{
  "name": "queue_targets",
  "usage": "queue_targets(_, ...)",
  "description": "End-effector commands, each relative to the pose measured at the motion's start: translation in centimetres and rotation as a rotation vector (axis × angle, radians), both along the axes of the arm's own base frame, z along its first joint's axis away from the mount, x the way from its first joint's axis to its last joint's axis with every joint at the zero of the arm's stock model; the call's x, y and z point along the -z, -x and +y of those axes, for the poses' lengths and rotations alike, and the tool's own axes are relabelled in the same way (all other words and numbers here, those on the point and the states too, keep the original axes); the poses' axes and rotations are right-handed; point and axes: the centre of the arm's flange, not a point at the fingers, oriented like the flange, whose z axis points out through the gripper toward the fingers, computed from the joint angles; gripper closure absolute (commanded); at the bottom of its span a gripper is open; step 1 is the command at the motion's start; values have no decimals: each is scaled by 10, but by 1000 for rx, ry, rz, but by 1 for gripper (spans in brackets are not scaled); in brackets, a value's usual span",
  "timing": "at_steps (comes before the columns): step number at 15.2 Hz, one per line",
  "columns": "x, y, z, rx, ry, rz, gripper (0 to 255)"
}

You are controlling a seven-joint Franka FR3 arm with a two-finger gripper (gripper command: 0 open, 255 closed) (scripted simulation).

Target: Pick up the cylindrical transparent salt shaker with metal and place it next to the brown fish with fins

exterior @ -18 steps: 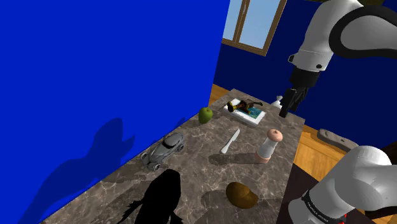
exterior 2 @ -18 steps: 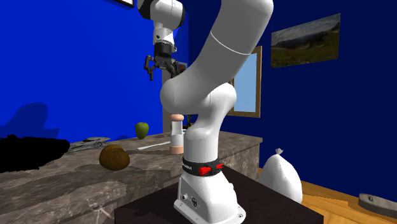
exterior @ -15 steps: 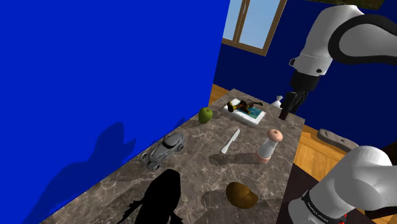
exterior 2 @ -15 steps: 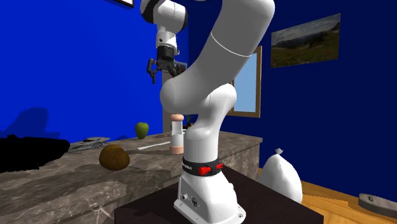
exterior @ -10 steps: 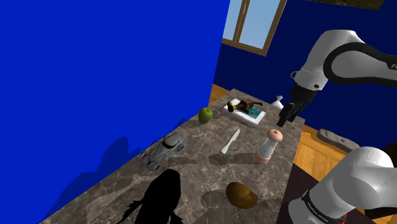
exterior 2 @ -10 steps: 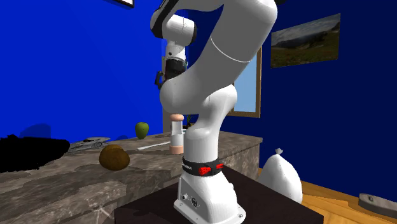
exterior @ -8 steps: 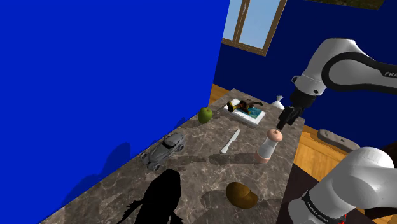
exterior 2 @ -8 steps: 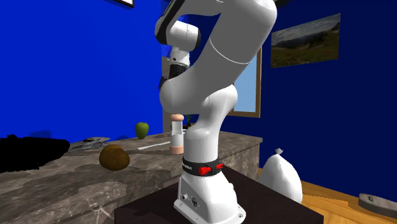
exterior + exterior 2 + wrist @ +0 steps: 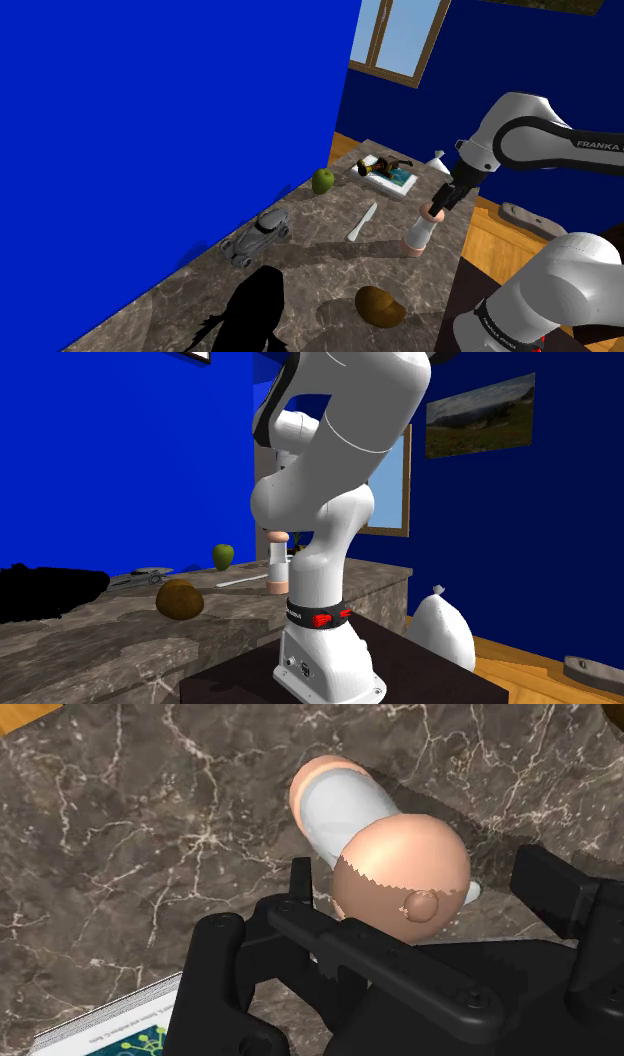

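Bench (image 9: pixel 320 262) of dark veined stone is running diagonally across the shoulder view, carrying the black fish (image 9: pixel 252 308) at lower left. Salt shaker (image 9: pixel 418 233), pink-capped, is standing right of centre, well apart from it. Fingers (image 9: pixel 555 889) are hanging spread apart, flanking its cap.

Half-seen things around the salt shaker (image 9: pixel 340 809)

Looking along the gripper (image 9: pixel 420 874), its black body covers the near side of the shaker's pinkish cap, and a white printed slab (image 9: pixel 115 1026) beside the shaker is cut by the picture's edge. In the second exterior view the white arm (image 9: pixel 325 492) blocks one side of the shaker. In the shoulder view a black finned shape (image 9: pixel 250 312), well away from the shaker, runs off the edge. The bits on the white book (image 9: pixel 390 180) beyond the shaker are too small to name.
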Motion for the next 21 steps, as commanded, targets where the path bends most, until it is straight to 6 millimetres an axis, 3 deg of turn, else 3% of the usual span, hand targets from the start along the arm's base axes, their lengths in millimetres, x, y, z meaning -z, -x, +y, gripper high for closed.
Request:
queue_targets(1, 11, 1, 2, 0, 0, -1, 0)
queue_targets(2, 19, 0, 3, 0, 0, -1, 0)
queue_targets(10, 19, 0, 3, 0, 0, -1, 0)
queue_targets(11, 19, 0, 3, 0, 0, -1, 255)
queue_targets(21, 14, 0, 3, 0, 0, -1, 255)
